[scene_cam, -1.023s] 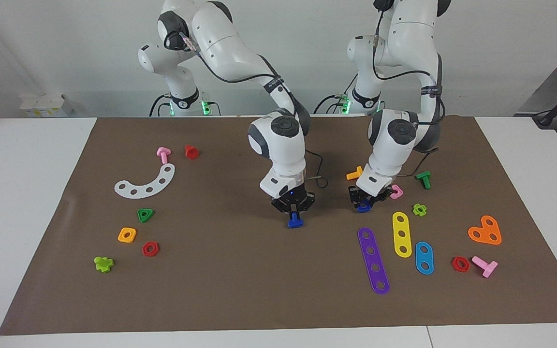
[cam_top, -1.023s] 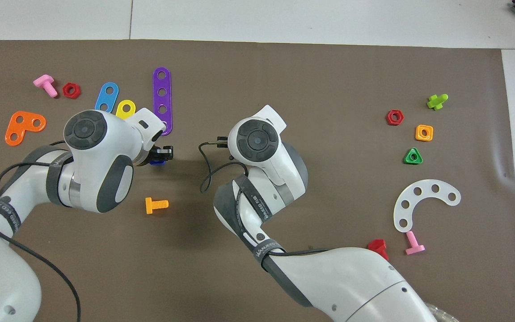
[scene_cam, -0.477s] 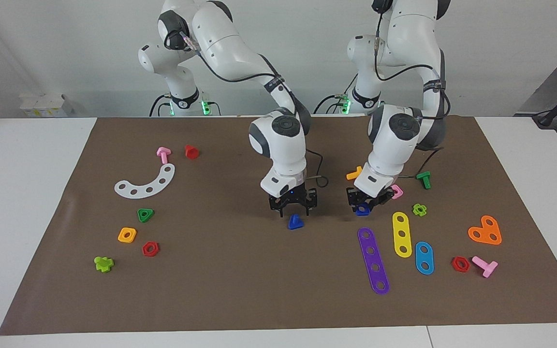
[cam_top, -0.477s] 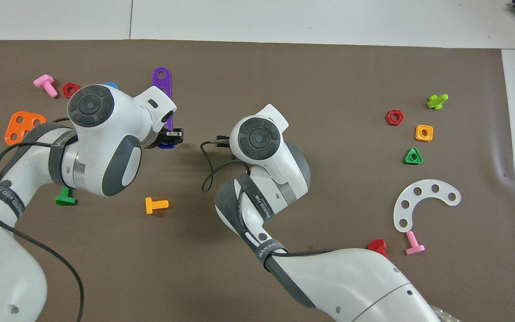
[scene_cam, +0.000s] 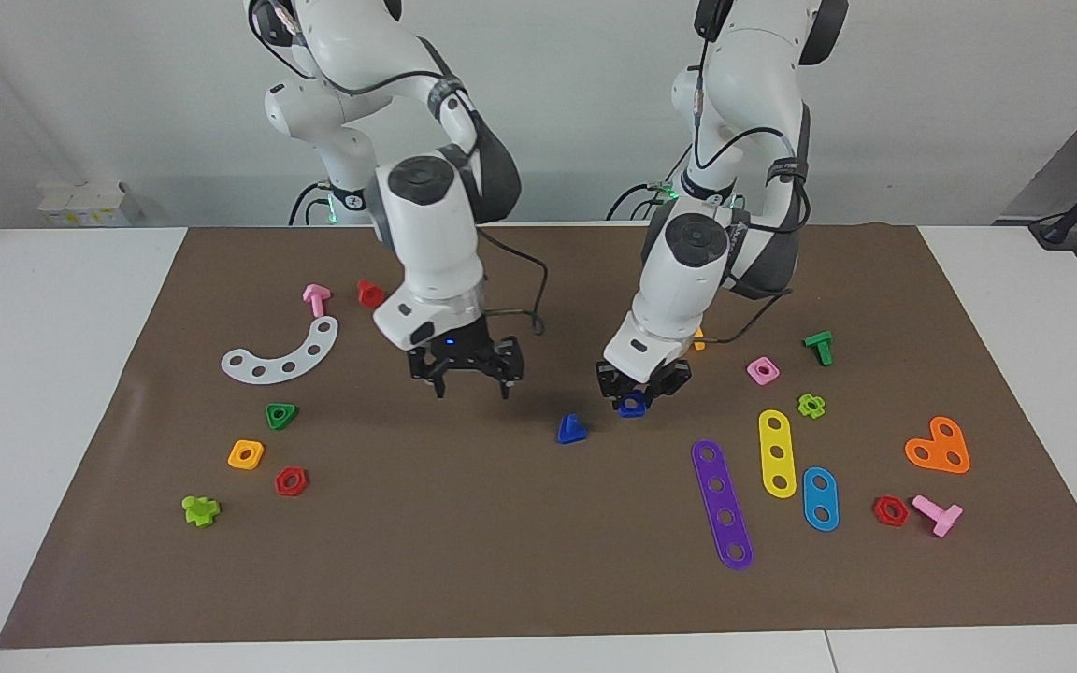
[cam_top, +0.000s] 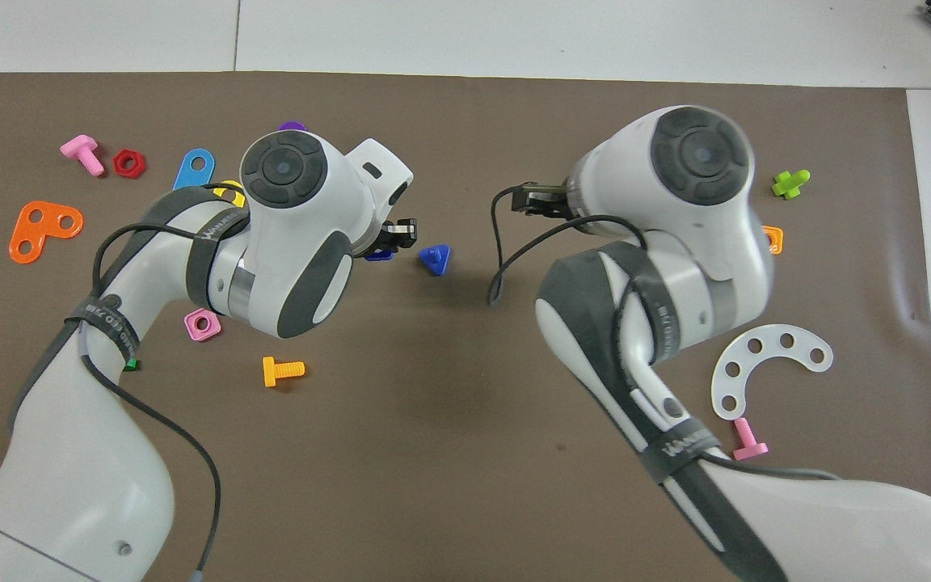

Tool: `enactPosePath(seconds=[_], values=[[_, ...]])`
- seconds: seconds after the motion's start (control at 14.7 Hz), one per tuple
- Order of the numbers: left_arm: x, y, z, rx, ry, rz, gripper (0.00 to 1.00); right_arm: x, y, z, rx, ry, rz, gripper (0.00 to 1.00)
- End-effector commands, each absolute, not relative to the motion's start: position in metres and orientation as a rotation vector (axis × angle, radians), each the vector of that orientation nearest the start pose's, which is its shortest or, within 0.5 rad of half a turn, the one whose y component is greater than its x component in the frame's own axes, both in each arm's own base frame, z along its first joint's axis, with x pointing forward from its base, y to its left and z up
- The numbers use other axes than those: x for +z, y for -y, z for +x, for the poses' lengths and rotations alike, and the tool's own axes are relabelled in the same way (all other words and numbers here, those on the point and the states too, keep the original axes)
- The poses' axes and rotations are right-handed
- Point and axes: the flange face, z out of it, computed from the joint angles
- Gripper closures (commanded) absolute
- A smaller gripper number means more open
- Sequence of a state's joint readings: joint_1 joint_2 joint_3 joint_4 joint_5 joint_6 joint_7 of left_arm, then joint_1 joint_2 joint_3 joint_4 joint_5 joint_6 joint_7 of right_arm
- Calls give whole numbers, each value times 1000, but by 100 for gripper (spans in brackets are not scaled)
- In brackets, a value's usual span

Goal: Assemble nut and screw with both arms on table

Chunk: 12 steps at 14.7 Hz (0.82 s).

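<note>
left gripper [scene_cam: 633, 400] grips the nut [scene_cam: 632, 406], raised well above the mat [scene_cam: 501, 542] beside the screw [scene_cam: 572, 428], apparently not touching it. screw lies on the mat, mid-table, peg up. right gripper [scene_cam: 468, 381] fingers spread, empty, above the mat toward the right arm's end.

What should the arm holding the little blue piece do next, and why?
Probably carry it sideways until it is over the screw and lower it. The left gripper holds the nut beside the screw, which lies on the mat; the right gripper hangs open, apart.
</note>
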State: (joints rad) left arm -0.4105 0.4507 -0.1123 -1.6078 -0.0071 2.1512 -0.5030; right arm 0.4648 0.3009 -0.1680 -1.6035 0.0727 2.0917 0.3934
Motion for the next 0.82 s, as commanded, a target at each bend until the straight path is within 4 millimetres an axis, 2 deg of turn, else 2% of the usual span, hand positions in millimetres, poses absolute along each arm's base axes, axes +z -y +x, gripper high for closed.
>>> enactPosePath(seconds=[0.0,0.14,0.27,0.48,0.61,0.75], values=[[371,357,613,-73,59,-3251,90,500,-139,629,-243,-157,-3044,0],[373,370,610,-76,56,-3260,90,527,-87,623,-234,-195,-3046,0],[373,376,606,-78,50,-3269,90,554,-45,608,-182,-218,-3051,0],[366,388,601,-75,48,-3269,91,587,-5,576,-84,-262,-3055,0],[364,389,600,-87,55,-3278,92,603,13,551,23,-234,-3063,0],[362,388,600,-83,62,-3278,92,611,51,536,69,-215,-3074,0]])
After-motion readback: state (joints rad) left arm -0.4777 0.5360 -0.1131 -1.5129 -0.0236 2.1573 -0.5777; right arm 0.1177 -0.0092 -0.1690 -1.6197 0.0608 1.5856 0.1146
